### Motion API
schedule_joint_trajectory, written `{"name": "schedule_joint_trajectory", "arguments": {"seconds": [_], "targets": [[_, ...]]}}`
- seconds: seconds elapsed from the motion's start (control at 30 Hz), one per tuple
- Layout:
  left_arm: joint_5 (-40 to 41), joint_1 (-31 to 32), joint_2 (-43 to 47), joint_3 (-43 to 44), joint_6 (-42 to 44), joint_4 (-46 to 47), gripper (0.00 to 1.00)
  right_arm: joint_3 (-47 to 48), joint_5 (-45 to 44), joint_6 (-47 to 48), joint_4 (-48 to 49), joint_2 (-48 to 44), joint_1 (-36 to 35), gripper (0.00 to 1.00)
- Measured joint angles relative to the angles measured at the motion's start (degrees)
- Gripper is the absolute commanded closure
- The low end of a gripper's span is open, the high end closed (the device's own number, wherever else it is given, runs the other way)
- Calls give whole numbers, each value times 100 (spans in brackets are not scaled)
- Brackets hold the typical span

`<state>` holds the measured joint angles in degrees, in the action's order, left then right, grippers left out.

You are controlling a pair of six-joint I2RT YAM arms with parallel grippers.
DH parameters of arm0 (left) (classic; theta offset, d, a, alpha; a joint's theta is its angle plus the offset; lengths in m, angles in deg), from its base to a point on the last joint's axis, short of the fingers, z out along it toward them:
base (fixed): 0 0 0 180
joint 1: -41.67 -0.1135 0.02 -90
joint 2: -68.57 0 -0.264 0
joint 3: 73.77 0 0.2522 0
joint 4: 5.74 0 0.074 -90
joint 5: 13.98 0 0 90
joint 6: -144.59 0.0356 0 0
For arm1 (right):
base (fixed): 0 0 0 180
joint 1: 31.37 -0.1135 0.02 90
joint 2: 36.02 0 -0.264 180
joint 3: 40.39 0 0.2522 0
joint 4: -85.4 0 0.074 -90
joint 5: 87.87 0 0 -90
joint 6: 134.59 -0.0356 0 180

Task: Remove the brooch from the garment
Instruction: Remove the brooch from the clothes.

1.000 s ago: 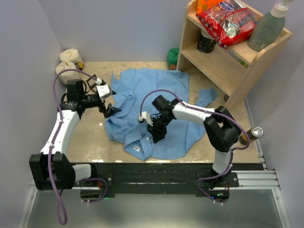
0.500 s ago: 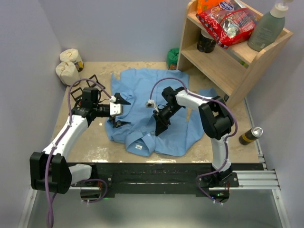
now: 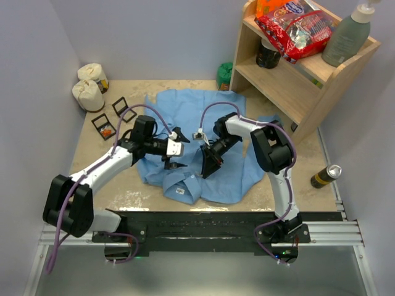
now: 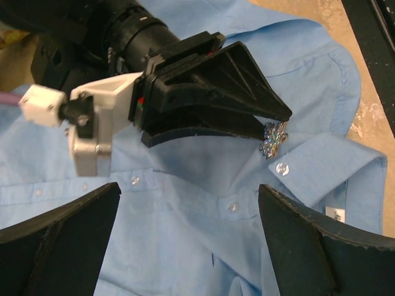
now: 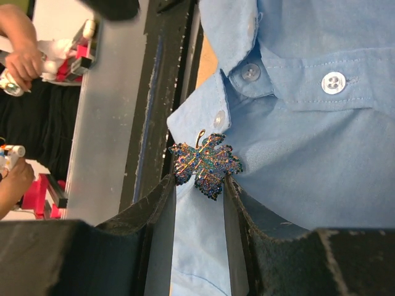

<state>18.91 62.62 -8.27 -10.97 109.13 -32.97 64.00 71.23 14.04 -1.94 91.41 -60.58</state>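
The garment, a light-blue button-up shirt (image 3: pixel 203 117), lies spread on the table, its collar with a white label (image 3: pixel 179 192) toward the near edge. A jewelled leaf-shaped brooch (image 5: pixel 207 163) is pinned next to the collar button; it also shows in the left wrist view (image 4: pixel 272 139). My right gripper (image 5: pixel 200 185) is shut on the brooch, one fingertip on each side of it. In the top view the right gripper (image 3: pixel 205 171) points down at the collar. My left gripper (image 3: pixel 175 148) is wide open, just left of the right one, over the shirt's button placket (image 4: pixel 185 197).
A wooden shelf (image 3: pixel 290 92) stands at the back right with a snack bag (image 3: pixel 296 28), a bottle (image 3: pixel 349 37) and a dark jar (image 3: pixel 267 54). A can (image 3: pixel 326 176) lies at the right edge. Two white rolls (image 3: pixel 89 86) and small black boxes (image 3: pixel 110 120) sit at the left.
My left arm has swung right over the shirt to face the collar, uncovering the small boxes. My right gripper has shifted a little and settled at the collar.
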Motion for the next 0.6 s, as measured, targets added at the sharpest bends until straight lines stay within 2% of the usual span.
{"name": "schedule_joint_trajectory", "arguments": {"seconds": [0.23,0.6], "targets": [[372,649,-409,-4,-103,262,0,2,260,350,-219,76,98,80],[660,986,-616,-120,-205,483,0,0,544,448,-289,76,374,82]]}}
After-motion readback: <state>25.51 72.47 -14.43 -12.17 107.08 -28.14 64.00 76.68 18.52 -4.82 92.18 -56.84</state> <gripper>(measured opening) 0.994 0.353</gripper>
